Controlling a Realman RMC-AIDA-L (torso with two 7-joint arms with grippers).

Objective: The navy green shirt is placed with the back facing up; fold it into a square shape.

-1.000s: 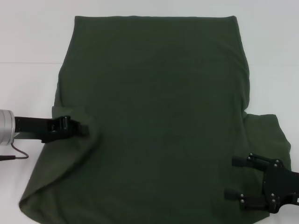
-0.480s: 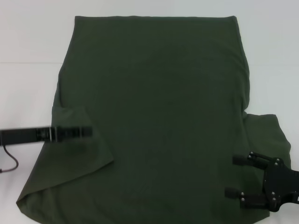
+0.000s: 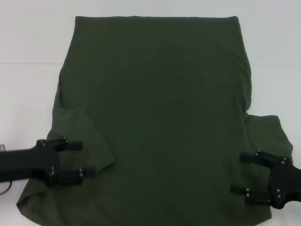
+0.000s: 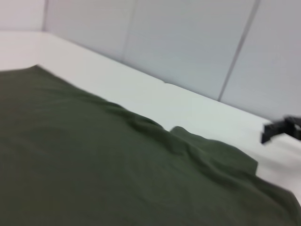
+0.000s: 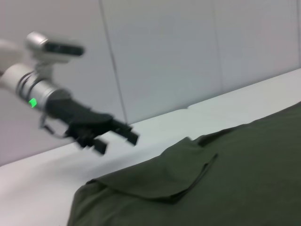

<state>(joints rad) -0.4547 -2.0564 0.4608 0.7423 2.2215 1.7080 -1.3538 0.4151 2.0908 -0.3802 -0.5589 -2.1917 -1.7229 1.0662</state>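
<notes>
White and matte, the bench [image 3: 28, 42] runs under pale wall panels. Most of it is covered by the navy green shirt [image 3: 160, 108], a dark olive knit cloth lying flat and plain side up, with no print, label or writing readable on it. Its far hem is a straight edge, and its side edges bow gently outward.

The left gripper [image 3: 77, 160] hovers over the shirt's near left part, its black jaws spread wide apart and holding nothing. Just beyond the upper jaw lies the left sleeve [image 3: 77, 127], folded inward over the body as a soft flap with a pointed corner; the cloth beneath the jaws looks slightly rumpled, though it is hard to be sure.

The right gripper [image 3: 244, 174] sits at the shirt's near right, its jaws likewise released and empty, pointing in toward the garment's middle. Behind those jaws, toward the arm, the right sleeve [image 3: 268, 132] spreads flat and unfolded past the body's edge onto the bench.
</notes>
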